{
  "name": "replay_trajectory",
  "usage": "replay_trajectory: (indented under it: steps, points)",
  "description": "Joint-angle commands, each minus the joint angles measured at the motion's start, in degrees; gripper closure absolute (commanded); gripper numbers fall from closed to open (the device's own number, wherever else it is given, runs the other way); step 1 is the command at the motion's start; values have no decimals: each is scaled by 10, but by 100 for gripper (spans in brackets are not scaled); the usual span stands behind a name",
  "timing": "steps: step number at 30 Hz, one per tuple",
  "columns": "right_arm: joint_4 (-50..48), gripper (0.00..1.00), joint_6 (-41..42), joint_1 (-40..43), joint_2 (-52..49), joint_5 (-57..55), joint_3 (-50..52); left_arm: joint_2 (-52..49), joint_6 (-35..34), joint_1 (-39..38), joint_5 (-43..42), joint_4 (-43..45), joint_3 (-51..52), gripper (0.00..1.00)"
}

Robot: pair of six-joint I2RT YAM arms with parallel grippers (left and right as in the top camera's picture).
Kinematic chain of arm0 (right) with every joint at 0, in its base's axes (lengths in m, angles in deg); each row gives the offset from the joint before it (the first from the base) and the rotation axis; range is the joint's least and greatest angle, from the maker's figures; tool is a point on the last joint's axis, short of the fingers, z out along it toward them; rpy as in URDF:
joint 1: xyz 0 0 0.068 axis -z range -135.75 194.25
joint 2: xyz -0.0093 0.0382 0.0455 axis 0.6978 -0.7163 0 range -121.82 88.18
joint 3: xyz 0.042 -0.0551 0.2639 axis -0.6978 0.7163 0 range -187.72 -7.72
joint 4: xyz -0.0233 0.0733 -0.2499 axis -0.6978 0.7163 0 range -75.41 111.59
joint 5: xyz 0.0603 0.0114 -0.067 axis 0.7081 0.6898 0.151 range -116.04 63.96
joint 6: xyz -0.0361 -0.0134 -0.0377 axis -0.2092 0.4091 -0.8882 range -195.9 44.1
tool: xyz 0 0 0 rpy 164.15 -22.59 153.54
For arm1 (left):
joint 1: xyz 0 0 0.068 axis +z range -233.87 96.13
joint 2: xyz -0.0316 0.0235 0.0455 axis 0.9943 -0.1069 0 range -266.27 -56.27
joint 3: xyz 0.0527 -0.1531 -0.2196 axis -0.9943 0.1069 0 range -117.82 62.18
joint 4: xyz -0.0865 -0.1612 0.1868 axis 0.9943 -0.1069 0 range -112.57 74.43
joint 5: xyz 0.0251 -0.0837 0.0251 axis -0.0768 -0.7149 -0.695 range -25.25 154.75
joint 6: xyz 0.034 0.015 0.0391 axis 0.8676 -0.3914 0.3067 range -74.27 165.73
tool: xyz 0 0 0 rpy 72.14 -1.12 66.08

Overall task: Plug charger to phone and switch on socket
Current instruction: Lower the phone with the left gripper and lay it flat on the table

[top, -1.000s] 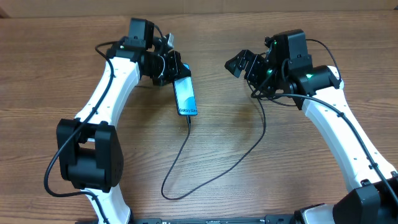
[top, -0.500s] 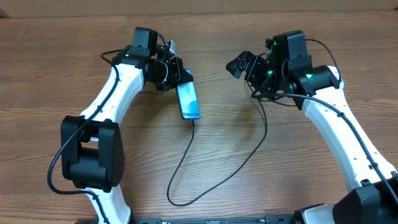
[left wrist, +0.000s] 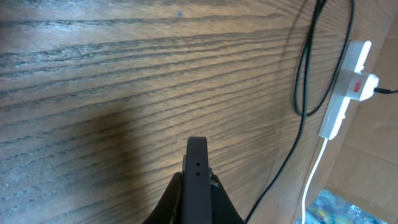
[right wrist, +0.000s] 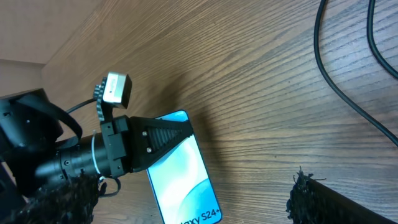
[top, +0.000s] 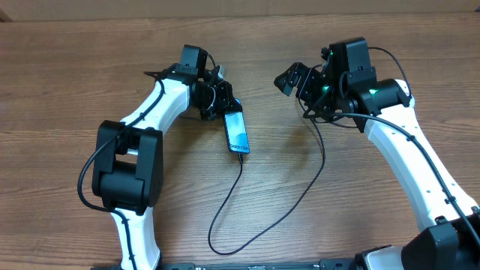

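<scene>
Overhead: phone in left grip, right fingers wide and empty

Overhead: left fingers [top: 220,101] are closed tight on the upper end of the phone [top: 237,133]. The phone sits between the two arms, nearer the left one, with its light-blue screen facing up. The thin black charger [top: 323,159] meets the phone's lower end, runs toward the near edge of the worktop [top: 67,67], loops, and climbs back up toward the right arm. The connector is too small to tell whether it is seated.

Right fingers [top: 285,79] are spread as wide as they go, holding nothing, well apart from the phone and turned toward it.

Left wrist: phone seen edge-on, clamped on both sides, above the wood grain. The socket lies at the right edge [left wrist: 341,102], a red mark on it, its thick white cord [left wrist: 315,174] trailing down. Two runs of charger cable cross the wood beside it.

Right wrist: phone screen tilted, the left fingers' pads gripping its top end, dark text at the far end
</scene>
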Motion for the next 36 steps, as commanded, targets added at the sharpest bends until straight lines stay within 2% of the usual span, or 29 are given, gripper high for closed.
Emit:
replay_trajectory:
  steps: [1, 8, 36]
  points:
    - [-1, 0, -5, 1, 16, -12, -6, -12, -13, -2, -20, 4, 1, 95]
    - [0, 0, -5, 1, 16, -16, -6, -15, -12, -8, 53, 4, 1, 95]
    - [10, 0, -5, 1, 16, -16, -6, -16, -12, -38, 120, 13, 1, 96]
